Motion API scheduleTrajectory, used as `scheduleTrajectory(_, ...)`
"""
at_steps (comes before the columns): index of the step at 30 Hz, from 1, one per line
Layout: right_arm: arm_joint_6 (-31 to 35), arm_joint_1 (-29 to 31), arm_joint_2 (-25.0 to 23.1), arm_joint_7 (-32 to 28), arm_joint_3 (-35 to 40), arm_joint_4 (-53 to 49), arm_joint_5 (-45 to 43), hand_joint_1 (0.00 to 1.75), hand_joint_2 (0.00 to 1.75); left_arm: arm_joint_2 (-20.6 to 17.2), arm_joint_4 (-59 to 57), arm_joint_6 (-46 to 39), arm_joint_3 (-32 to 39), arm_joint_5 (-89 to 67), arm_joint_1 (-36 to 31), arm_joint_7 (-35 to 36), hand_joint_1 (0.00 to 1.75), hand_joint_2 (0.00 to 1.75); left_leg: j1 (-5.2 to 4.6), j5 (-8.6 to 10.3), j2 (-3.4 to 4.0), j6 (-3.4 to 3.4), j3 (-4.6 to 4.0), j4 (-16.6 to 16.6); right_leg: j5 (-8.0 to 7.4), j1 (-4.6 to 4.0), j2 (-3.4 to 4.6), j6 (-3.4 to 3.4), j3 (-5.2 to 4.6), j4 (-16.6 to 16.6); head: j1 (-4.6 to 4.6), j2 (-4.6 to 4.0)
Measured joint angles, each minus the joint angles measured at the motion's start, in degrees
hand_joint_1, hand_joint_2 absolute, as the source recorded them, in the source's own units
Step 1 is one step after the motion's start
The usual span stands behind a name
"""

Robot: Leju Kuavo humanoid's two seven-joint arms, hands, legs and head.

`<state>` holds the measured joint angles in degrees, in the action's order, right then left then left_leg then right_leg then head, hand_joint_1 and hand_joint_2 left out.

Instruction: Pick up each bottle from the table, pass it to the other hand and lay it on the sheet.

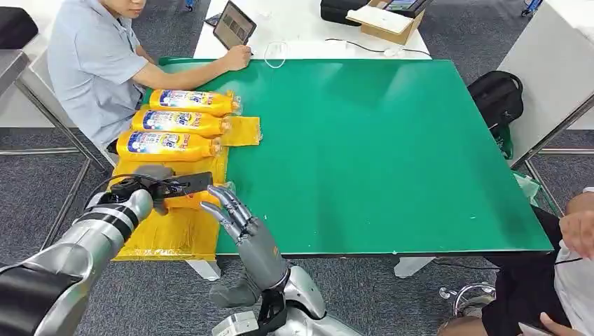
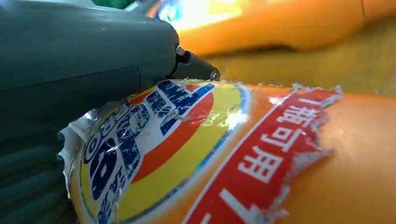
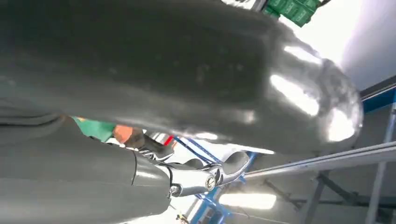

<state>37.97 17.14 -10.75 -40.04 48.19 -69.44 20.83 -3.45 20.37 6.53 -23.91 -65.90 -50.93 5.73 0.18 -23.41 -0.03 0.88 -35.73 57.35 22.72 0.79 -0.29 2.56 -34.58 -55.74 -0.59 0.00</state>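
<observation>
Head view: my left hand (image 1: 162, 187) sits at lower left of the frame, wrapped around a fourth bottle (image 1: 192, 201) and holding it lengthwise over the yellow sheet (image 1: 164, 234), just below the row already laid. Left wrist view confirms the grip: thumb (image 2: 194, 67) pressed on the torn label, bottle body tight against the palm. Three bottles (image 1: 168, 145) lie side by side on the sheet at upper left, caps pointing right, evenly spaced, so I judge this one belongs as the next in the row.

My right hand (image 1: 235, 213), lower centre, has fingers spread and holds nothing; it stands just beside the bottle's cap end, likely fresh off the handover. Green table (image 1: 378, 147) carries no other bottles that I can see.

Person seated at upper left, arm resting on the table edge with a tablet (image 1: 234, 25). Another person's hand at right edge.
</observation>
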Motion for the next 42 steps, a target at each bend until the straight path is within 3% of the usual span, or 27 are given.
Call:
scheduleTrajectory(10,0.0,0.3,0.0,0.0,0.3,0.8,-0.2,0.00,0.00,0.1,-1.1,0.5,0.0,0.4,-0.2,-0.2,1.75,1.75,0.01,0.00,0.01,0.00,0.00,0.0,0.00,0.00,0.00,0.00,0.00,0.0,0.00,0.00)
scheduleTrajectory(11,0.0,0.3,0.0,0.0,0.3,0.9,-0.2,0.00,0.00,0.1,-1.1,0.5,0.0,0.4,-0.2,-0.2,1.62,1.75,0.01,0.00,0.01,0.00,0.00,0.0,0.00,0.00,0.00,0.00,0.00,0.0,0.00,0.00)
scheduleTrajectory(12,0.0,0.3,0.0,0.0,0.3,0.9,-0.2,0.00,0.00,0.2,-1.1,0.6,0.0,0.5,-0.3,-0.2,1.15,1.75,0.01,0.00,0.01,0.00,0.00,0.0,0.00,0.00,0.00,0.00,0.00,0.0,0.00,0.00)
scheduleTrajectory(13,0.1,0.3,0.0,0.0,0.3,0.9,-0.2,0.00,0.00,0.2,-1.1,1.0,0.0,0.9,-0.3,-1.0,0.40,1.75,0.00,0.00,0.01,0.00,0.00,0.0,0.00,0.00,0.00,0.00,0.00,0.0,0.00,0.00)
scheduleTrajectory(14,0.3,0.4,0.0,0.0,0.4,1.0,-0.6,0.00,0.00,0.3,-1.1,2.4,0.1,2.2,-0.3,-2.9,0.10,1.75,0.00,0.00,0.01,0.00,0.00,0.0,0.00,0.01,0.00,0.00,0.01,0.0,0.00,0.00)
scheduleTrajectory(15,0.5,0.5,0.0,0.0,0.5,1.0,-1.0,0.00,0.00,0.3,-1.1,3.7,0.4,3.3,-0.3,-4.8,0.00,1.75,0.00,0.00,-0.01,0.00,0.00,0.0,0.00,0.01,0.00,0.00,0.02,0.0,-0.02,0.00)
scheduleTrajectory(19,1.3,1.3,0.3,0.0,1.6,1.4,-2.8,0.00,0.00,0.4,-1.1,7.4,1.8,7.3,-0.3,-12.1,0.00,1.75,0.00,0.01,-0.16,0.00,0.01,0.0,0.01,0.01,-0.08,0.00,0.06,0.0,0.00,0.00)
scheduleTrajectory(20,1.4,1.6,0.3,0.0,1.9,1.6,-3.3,0.00,0.00,0.5,-1.1,7.5,2.1,7.7,-0.3,-13.3,0.00,0.00,0.00,0.01,-0.14,0.00,0.01,0.0,0.01,0.01,-0.07,0.00,0.06,0.0,0.00,0.00)
scheduleTrajectory(28,1.7,2.0,1.0,0.0,3.4,1.9,-6.4,0.00,0.00,0.8,-0.9,7.6,5.2,14.5,1.4,-20.3,0.00,0.00,0.00,0.00,-0.14,0.00,0.01,0.0,0.01,0.01,-0.07,0.00,0.09,0.0,0.00,0.00)
scheduleTrajectory(35,1.7,2.0,2.2,0.0,4.2,1.9,-7.5,0.00,0.00,-2.1,4.3,11.4,9.8,25.9,7.2,-34.4,0.00,0.00,0.00,0.00,-0.13,-0.01,0.10,0.0,0.04,0.00,-0.06,-0.02,0.13,0.0,-0.02,0.00)
scheduleTrajectory(39,1.7,2.0,2.6,0.0,4.3,1.9,-7.7,0.00,0.00,-3.2,8.5,11.7,11.5,29.2,10.8,-36.2,0.00,0.00,0.00,0.01,-0.16,-0.01,0.10,0.0,0.04,0.01,-0.07,-0.03,0.16,0.0,0.00,0.00)
scheduleTrajectory(40,1.7,2.0,2.6,0.0,4.3,1.9,-7.7,0.00,0.00,-3.3,9.5,11.4,11.7,30.1,11.4,-36.3,0.00,1.75,0.00,0.01,-0.14,-0.01,0.11,0.0,0.03,0.01,-0.07,-0.02,0.17,0.0,0.00,0.00)
scheduleTrajectory(42,1.7,2.0,2.6,0.0,4.4,1.9,-7.7,0.00,0.00,-3.4,11.8,9.6,12.2,31.5,13.0,-36.6,0.00,1.75,0.00,0.01,-0.14,-0.01,0.12,0.0,0.03,0.01,-0.06,-0.02,0.17,0.0,-0.02,0.00)
